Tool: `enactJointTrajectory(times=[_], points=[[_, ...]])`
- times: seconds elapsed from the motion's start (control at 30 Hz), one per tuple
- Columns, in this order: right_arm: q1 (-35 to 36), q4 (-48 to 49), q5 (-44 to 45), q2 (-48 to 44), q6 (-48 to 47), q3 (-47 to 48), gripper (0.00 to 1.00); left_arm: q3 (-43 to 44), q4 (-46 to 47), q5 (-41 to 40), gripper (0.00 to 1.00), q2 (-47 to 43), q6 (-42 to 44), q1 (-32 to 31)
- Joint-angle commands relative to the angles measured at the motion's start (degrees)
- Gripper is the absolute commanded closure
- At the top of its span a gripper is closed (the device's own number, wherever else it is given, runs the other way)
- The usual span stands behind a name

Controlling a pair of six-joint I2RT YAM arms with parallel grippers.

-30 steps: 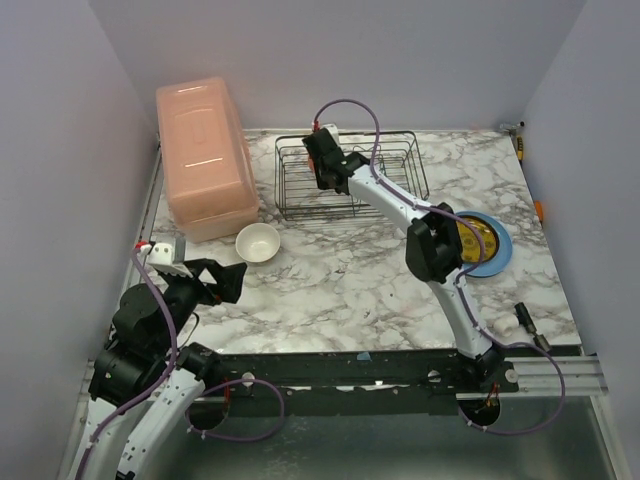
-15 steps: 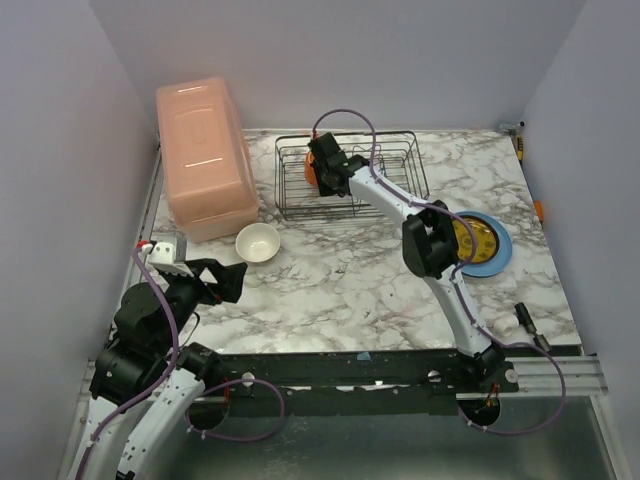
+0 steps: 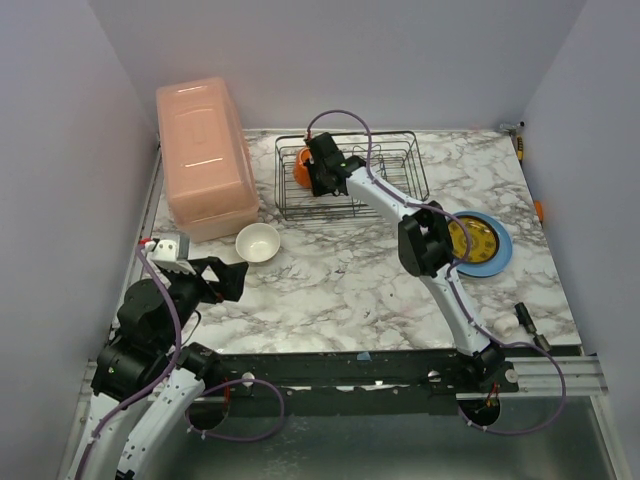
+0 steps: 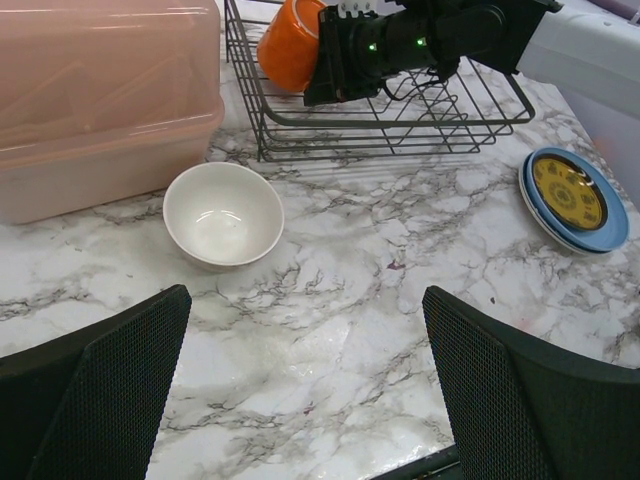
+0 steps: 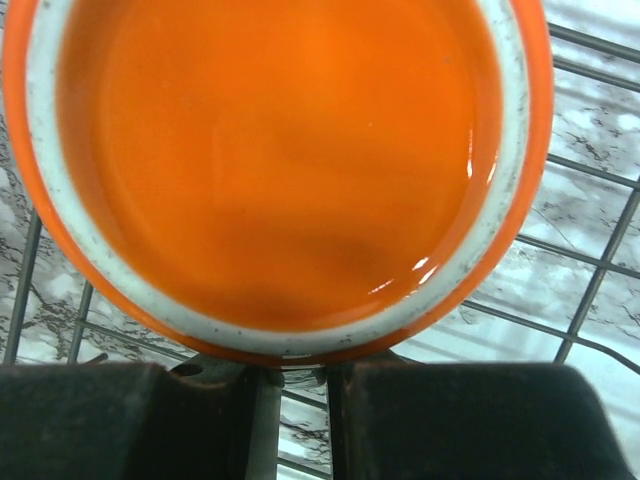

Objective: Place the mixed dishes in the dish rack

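The orange mug (image 3: pixel 299 168) lies tipped on its side at the left end of the black wire dish rack (image 3: pixel 395 170). My right gripper (image 3: pixel 318 172) is shut on it there. The right wrist view shows the mug's mouth (image 5: pixel 270 150) just above the nearly closed fingers (image 5: pixel 450 420). The small white bowl (image 3: pixel 257 241) stands upright in front of the rack. My left gripper (image 3: pixel 222 281) is open and empty, near the bowl (image 4: pixel 222 213). The yellow-brown plate (image 3: pixel 471 236) lies on the light-blue plate (image 3: pixel 496 252) at the right. The teal-rimmed white plate is not seen.
A big pink lidded box (image 3: pixel 205 155) stands left of the rack and behind the bowl. Small tools lie at the table's right edge (image 3: pixel 527 320). Walls close the left, back and right sides.
My right gripper has moved left inside the rack, carrying the orange mug, which now shows at the rack's left end. The left arm, bowl and plates have not moved.
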Motion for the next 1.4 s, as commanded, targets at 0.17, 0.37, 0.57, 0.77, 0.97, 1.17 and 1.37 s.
enactJointTrajectory(times=[0.17,0.37,0.57,0.77,0.97,1.17,1.37], points=[[1.39,5.19,-2.48,2.29,0.83,3.97,0.65,-0.54,0.59,-0.59,0.02,1.97,0.69,0.43],[1.58,5.51,-1.27,3.44,1.4,5.44,0.58,-0.52,0.68,-0.45,0.01,2.21,0.77,0.59],[1.55,7.57,-4.23,3.33,2.5,5.57,0.51,-0.54,0.68,-0.91,0.02,1.79,0.69,0.87],[1.57,10.06,-8.32,3.06,4.55,5.97,0.46,-0.63,0.74,-1.05,0.01,1.69,0.69,1.35],[1.52,11.74,-11.22,1.64,6.62,5.37,0.43,-0.68,1.17,-0.76,0.01,2.31,0.69,1.9],[1.57,11.09,-11.46,0.52,7.08,4.36,0.33,-0.7,1.29,0.0,0.02,2.8,0.87,2.73],[1.54,6.75,-7.34,-3.04,6.89,2.01,0.17,-0.81,1.8,1.2,0.02,3.15,1.13,3.74]])
